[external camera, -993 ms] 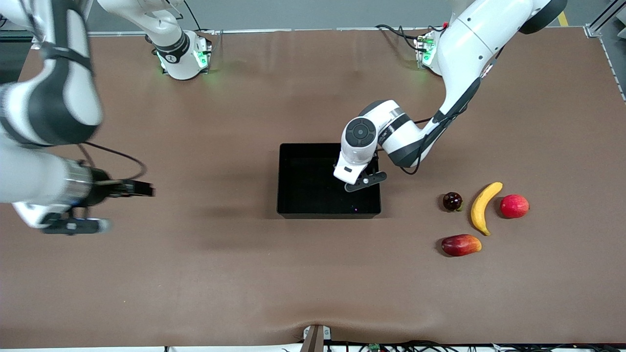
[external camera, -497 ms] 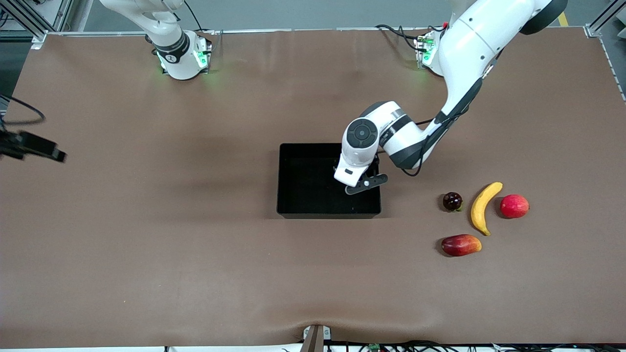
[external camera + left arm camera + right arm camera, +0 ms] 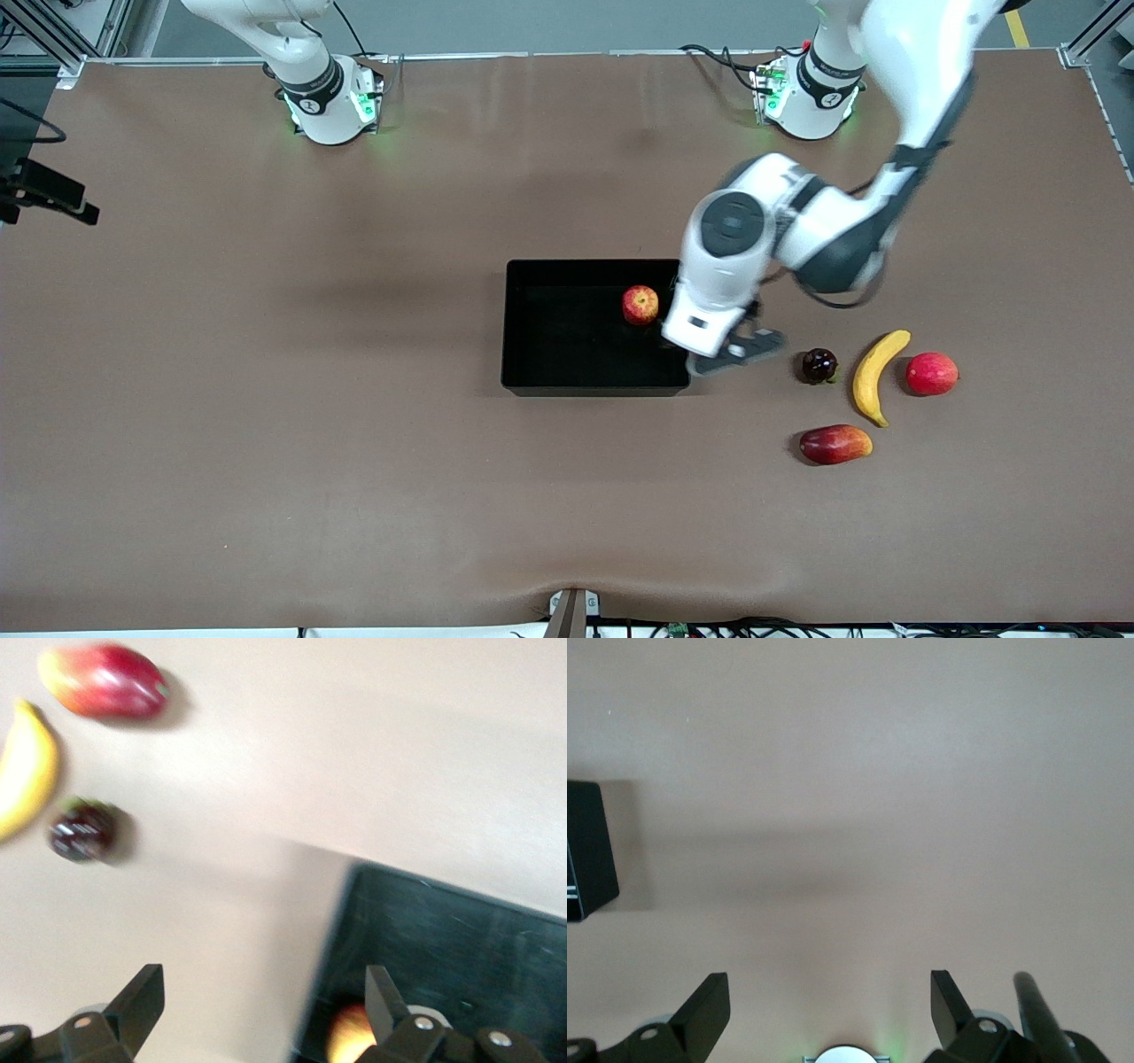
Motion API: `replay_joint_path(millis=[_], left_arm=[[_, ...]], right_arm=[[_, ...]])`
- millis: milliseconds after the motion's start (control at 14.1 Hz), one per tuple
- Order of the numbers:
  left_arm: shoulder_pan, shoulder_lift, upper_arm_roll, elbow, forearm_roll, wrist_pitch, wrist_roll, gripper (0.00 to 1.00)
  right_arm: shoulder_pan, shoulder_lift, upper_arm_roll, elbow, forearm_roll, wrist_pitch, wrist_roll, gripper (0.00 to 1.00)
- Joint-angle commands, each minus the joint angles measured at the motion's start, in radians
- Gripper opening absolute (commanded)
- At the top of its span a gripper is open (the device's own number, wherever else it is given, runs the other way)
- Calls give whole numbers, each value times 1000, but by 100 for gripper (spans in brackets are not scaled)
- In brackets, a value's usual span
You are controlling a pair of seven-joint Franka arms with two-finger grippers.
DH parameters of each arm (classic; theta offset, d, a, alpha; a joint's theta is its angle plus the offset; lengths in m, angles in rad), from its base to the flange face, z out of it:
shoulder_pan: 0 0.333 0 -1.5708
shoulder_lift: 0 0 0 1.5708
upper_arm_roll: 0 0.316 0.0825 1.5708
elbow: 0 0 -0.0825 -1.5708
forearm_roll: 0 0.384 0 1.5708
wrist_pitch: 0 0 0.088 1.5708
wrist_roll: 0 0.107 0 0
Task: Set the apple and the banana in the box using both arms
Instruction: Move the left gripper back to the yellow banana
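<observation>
The apple (image 3: 640, 304) lies in the black box (image 3: 549, 354), so the banana (image 3: 875, 376) is the step in hand; it lies on the table between a dark round fruit (image 3: 819, 365) and a pink-red fruit (image 3: 931, 373). The left gripper (image 3: 737, 347), fingers spread and empty, hangs over the box's edge and should travel over the banana and descend. The right gripper (image 3: 829, 1014), spread and empty, waits over bare table at the right arm's end

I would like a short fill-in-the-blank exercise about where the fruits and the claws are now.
1. The apple lies inside the black ____.
2. The banana lies on the ____, between the dark round fruit and the pink-red fruit.
3. The left claw is ____ and holds nothing, over the box's edge.
4. The right claw is ____ too, waiting at the right arm's end.

Missing words: box; table; open; open
</observation>
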Motion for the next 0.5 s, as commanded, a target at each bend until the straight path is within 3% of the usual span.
replay_joint_path(millis=[0,213,426], left_arm=[[117,-9,-10,3,-28,-46,194,100],[264,16,-7,-23,-23,-67,441,100],[346,51,-5,-43,-11,-49,613,100]], right_arm=[[1,-89,18,-116,-22,25,-12,100],[14,-94,23,-116,-69,30,-15,100],[47,-89,32,-95,-111,28,-9,100]])
